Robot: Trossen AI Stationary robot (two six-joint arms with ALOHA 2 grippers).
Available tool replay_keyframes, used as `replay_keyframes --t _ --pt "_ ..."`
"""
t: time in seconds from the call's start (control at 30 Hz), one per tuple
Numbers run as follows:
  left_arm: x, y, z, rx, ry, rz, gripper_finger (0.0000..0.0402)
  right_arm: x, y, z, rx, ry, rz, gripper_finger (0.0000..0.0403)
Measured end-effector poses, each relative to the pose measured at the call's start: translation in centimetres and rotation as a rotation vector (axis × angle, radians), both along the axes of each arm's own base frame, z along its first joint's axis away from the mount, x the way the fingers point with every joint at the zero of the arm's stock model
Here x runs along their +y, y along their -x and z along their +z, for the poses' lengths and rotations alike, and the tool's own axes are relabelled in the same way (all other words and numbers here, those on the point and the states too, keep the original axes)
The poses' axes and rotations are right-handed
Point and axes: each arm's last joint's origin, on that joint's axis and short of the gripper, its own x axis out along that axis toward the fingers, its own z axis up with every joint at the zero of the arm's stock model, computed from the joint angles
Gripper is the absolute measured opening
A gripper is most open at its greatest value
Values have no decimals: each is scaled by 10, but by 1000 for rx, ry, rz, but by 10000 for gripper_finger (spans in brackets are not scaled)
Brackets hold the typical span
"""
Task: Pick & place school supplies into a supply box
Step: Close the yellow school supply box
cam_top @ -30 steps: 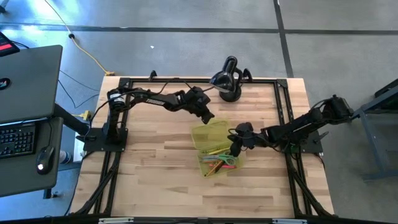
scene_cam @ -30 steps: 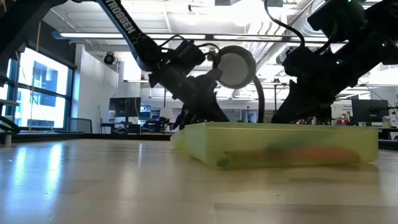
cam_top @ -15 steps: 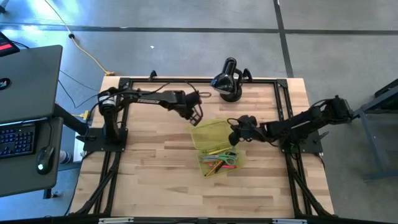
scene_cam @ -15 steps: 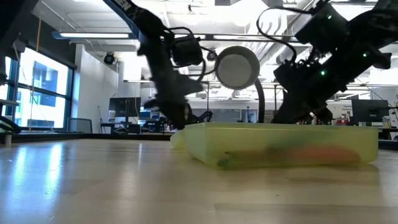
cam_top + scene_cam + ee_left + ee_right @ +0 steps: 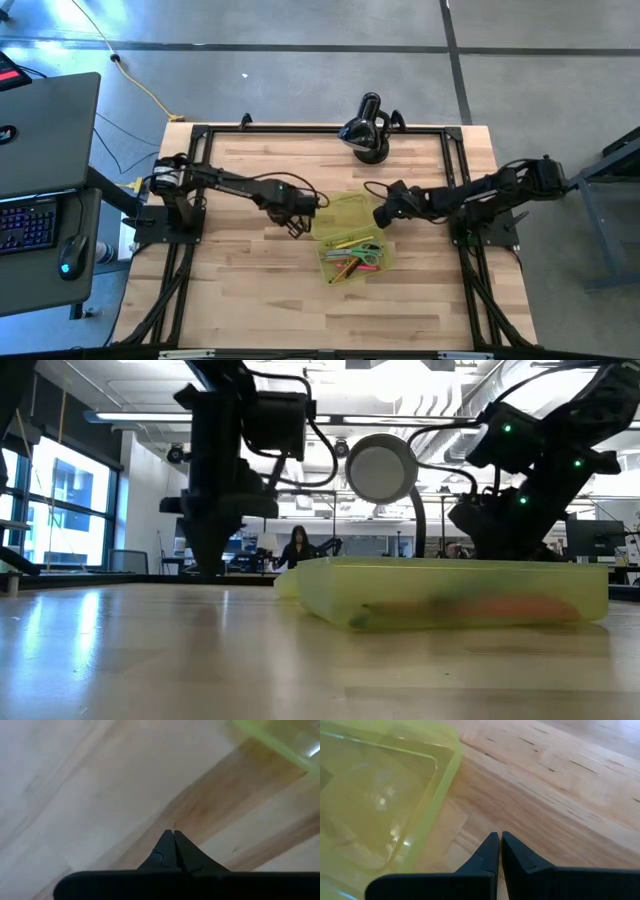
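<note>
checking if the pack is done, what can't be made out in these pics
- Supplies in the supply box: high view too small to count or name each one; low view shows only a blur through its wall.
- Box half nearer the lamp: too small to tell if it is empty.
- Right end effector, left end effector: shut, holding nothing.

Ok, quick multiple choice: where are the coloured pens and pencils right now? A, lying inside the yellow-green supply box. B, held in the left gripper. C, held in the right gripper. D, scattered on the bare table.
A: the high view shows the pens and pencils lying inside the yellow-green supply box, while the left gripper and the right gripper are both shut and hold nothing.
</note>
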Motion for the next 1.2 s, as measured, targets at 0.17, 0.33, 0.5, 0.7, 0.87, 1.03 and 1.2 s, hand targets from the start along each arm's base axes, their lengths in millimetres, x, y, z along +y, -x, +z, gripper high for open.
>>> replay_keyframes --t 0.17,0.33,0.5,0.7,0.87,1.03,1.2 --pt "-8 6 0 49 58 -7 19 -8 0 0 2 -25 19 0" --pt "-43 4 0 13 91 -61 21 -12 0 1 7 -18 43 0" --pt "-72 9 0 11 62 -72 11 -11 0 1 4 -38 60 0" --pt "-104 28 -14 4 52 -28 19 -10 -1 1 1 -48 92 0" --pt "-119 66 -22 -28 24 129 11 -10 -4 2 -33 -56 141 0" --pt "-122 80 -19 -474 -42 284 24 -9 -8 4 -68 -49 190 0" --pt "-118 82 -26 -759 -103 307 10 -8 -10 6 -85 -52 243 0"
